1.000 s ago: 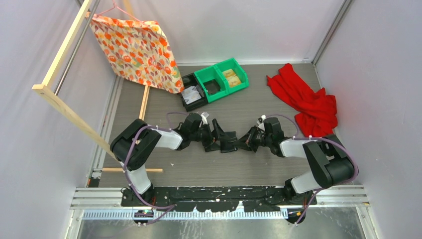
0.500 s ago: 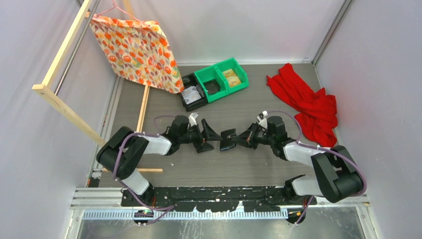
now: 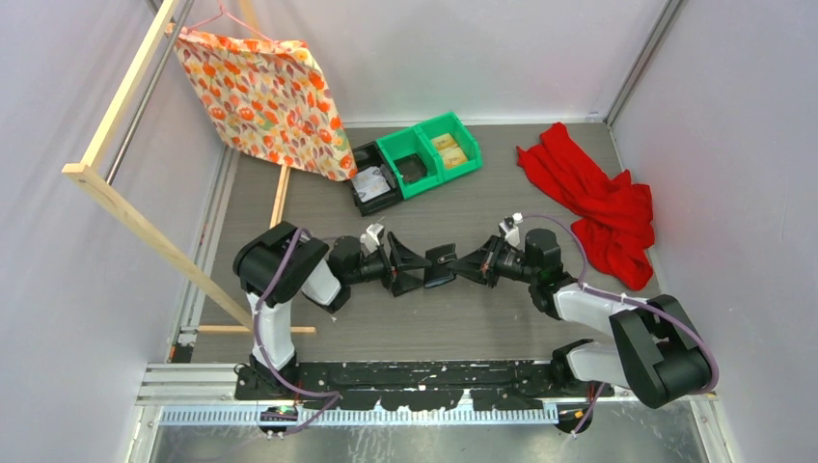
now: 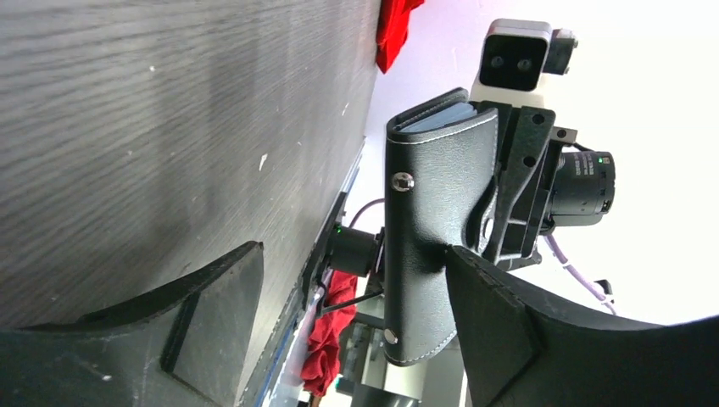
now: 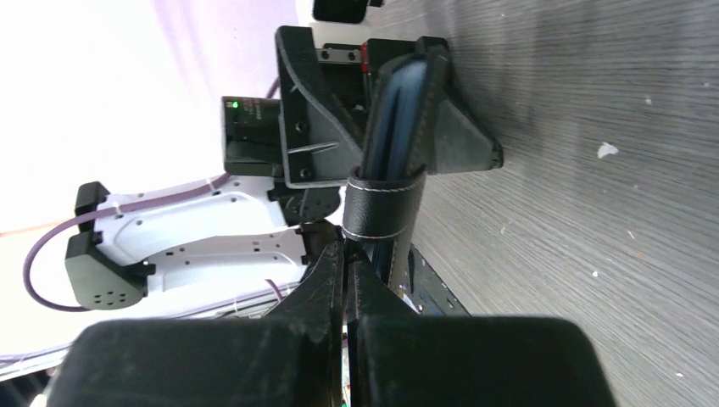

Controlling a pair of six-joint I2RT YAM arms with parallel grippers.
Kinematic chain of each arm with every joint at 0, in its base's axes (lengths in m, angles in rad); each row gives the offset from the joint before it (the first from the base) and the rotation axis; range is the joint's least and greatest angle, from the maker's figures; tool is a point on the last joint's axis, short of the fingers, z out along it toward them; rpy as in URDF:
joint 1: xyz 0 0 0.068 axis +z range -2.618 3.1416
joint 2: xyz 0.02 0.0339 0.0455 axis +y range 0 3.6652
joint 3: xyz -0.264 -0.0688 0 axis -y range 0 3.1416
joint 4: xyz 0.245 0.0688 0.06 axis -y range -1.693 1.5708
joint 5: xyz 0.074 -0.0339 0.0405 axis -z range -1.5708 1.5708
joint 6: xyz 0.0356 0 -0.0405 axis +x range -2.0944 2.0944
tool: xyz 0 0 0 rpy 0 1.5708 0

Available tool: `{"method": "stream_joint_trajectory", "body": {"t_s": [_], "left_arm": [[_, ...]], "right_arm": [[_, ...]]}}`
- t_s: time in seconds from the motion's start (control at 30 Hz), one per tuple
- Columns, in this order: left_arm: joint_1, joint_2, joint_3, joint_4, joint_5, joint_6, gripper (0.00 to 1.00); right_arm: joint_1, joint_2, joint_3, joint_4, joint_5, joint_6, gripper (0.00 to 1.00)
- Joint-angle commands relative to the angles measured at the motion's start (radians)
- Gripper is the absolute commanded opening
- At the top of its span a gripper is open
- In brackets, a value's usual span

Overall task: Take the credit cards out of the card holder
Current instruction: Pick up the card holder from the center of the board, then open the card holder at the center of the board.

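Card holder (image 3: 441, 265) is folded shut and held up off the desk (image 3: 502, 193), about mid-desk between the two arms. The right pincer (image 3: 467, 267) is clamped tight on one edge of it. Pale grey-blue layers (image 4: 441, 119) show at the open edge, can't tell if that's cards or just sleeves. Left pincer (image 3: 409, 266) is spread wide with its fingertips just short of the holder, gripping nothing. Green bins (image 3: 431, 152) and a red cloth (image 3: 598, 203) sit further back.
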Motion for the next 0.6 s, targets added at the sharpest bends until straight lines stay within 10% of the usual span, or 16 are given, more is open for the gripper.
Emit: {"method": "stream_joint_trajectory", "body": {"t_s": [0.0,0.57], "left_arm": [[-0.004,0.040,-0.001,0.230,0.005,-0.077,0.78],[-0.015,-0.016,0.084,0.230,-0.002,-0.133,0.46]], "right_arm": [[0.002,-0.003,0.002,0.129,-0.036,0.061,0.01],[0.003,0.058,-0.047,0.151,-0.030,0.041,0.01]]}}
